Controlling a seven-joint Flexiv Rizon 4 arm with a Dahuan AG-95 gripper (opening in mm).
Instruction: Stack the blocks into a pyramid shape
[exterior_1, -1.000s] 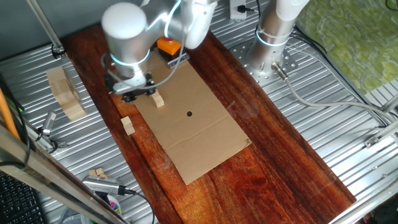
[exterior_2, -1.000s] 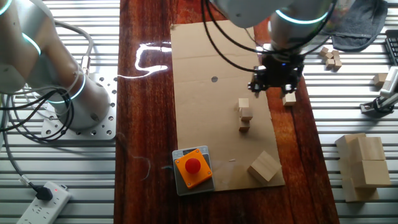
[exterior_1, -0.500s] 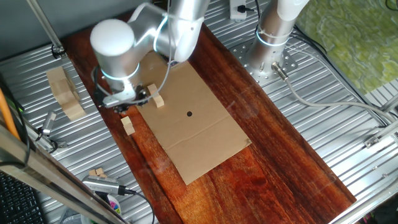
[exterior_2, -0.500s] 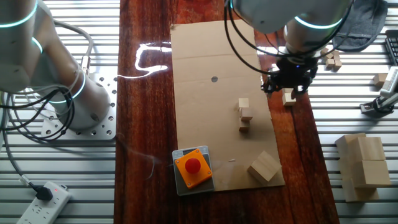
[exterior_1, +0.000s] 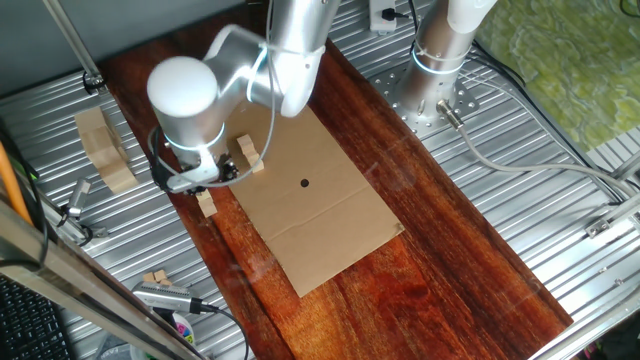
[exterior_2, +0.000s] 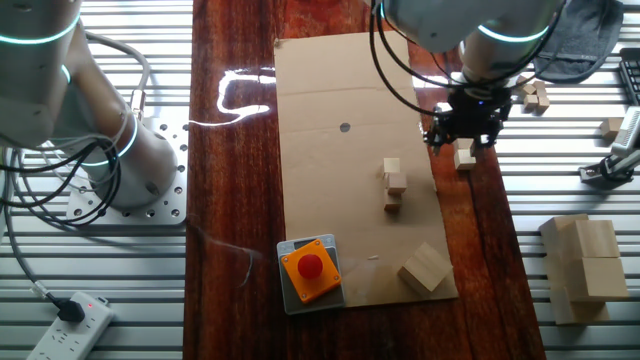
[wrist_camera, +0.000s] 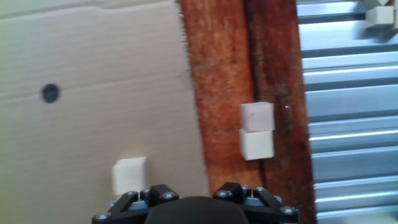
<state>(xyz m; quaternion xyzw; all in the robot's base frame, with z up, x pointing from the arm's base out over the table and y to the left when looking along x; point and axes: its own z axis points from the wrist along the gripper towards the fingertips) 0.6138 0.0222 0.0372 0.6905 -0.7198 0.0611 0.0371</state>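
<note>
Blocks (exterior_2: 395, 184) lie scattered and no pyramid stands yet: you see most of the stacking still ahead. On the cardboard sheet (exterior_2: 340, 80), near its edge toward the metal slats, a few pale cubes sit touching in a short uneven row in the other fixed view; whether any rests on another cannot be told from there. Two more blocks (wrist_camera: 256, 130) lie end to end on the dark wood strip of the worktop (exterior_2: 235, 200), just off the cardboard's edge, one lighter-topped, one plainer. Your hand (exterior_2: 463, 137) hangs above that pair near the worktop's slatted side, holding nothing visible; the pictures do not show how wide its fingers stand. The cubes are small, unpainted, square-cornered, narrower than the hand. Further spare blocks (exterior_2: 533, 94) wait out on the slats. An orange button box (exterior_2: 309, 270) sits at the cardboard's corner, with a larger faceted chunk (exterior_2: 425, 267) nearby.
</note>
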